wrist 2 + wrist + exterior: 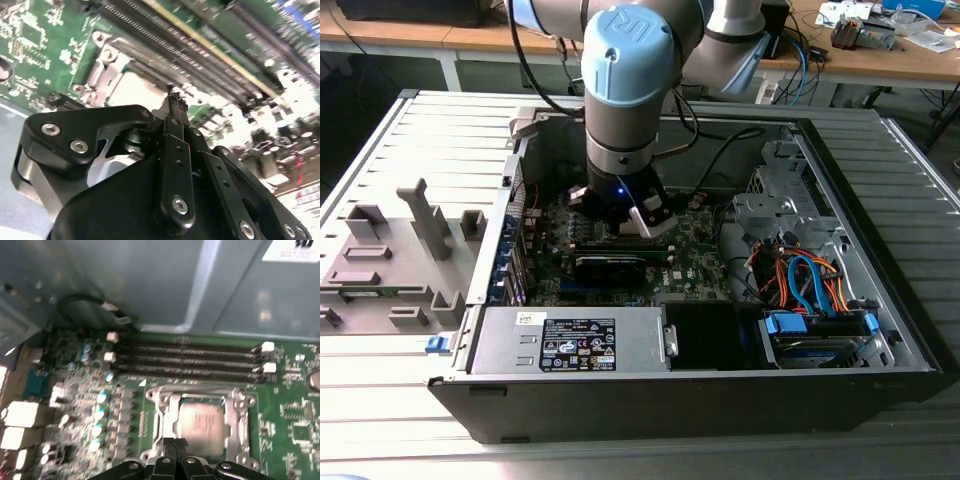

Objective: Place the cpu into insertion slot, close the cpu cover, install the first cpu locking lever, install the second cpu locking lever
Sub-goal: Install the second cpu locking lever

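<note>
The cpu (202,422), a square chip with a silvery top, lies flat in the insertion slot (245,401) on the green board. The slot's contact field is hidden under the chip. The cpu cover (167,415), a metal frame with a cut-out centre, lies down around the chip. My gripper (173,444) hangs just over the slot's near edge with its black fingers pressed together, and I see nothing between them. In the second wrist view the gripper (175,99) points at the rim of the cpu cover (107,60). In the exterior view the gripper (620,215) is low over the board inside the open computer case.
Long memory slots (190,355) run just beyond the socket, and a black cable (85,302) lies by the grey case wall (150,280). A black card (610,265), the power supply (570,340) and a drive bay with blue and orange cables (810,285) surround the arm. Grey fixtures (390,250) stand on the table at the exterior view's left.
</note>
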Motion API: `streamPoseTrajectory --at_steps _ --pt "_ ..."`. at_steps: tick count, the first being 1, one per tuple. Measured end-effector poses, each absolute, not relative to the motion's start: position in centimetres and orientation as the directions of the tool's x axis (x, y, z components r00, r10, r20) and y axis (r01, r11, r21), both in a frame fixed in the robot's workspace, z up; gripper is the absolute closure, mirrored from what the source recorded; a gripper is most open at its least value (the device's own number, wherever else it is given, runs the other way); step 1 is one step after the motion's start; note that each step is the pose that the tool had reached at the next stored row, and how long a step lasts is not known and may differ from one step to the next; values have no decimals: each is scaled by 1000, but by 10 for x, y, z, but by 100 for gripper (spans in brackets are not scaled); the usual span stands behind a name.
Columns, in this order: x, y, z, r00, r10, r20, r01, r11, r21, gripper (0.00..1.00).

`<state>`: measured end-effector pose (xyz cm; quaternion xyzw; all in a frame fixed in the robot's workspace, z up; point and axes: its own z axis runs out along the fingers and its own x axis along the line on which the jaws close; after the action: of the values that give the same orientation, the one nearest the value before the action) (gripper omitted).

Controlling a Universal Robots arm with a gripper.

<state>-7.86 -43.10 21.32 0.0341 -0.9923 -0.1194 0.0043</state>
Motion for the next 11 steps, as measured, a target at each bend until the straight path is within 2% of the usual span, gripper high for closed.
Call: streamPoseTrajectory --at_steps 3,6,9,11 --pt "-74 -418 213 -998 -69 3 -66 972 224 89" --pt "-72 -406 213 -998 -69 6 -66 979 193 89" --pt "-70 -395 213 -998 -68 10 -66 989 132 89" --pt "-69 -392 214 -998 -67 15 -66 995 71 89"
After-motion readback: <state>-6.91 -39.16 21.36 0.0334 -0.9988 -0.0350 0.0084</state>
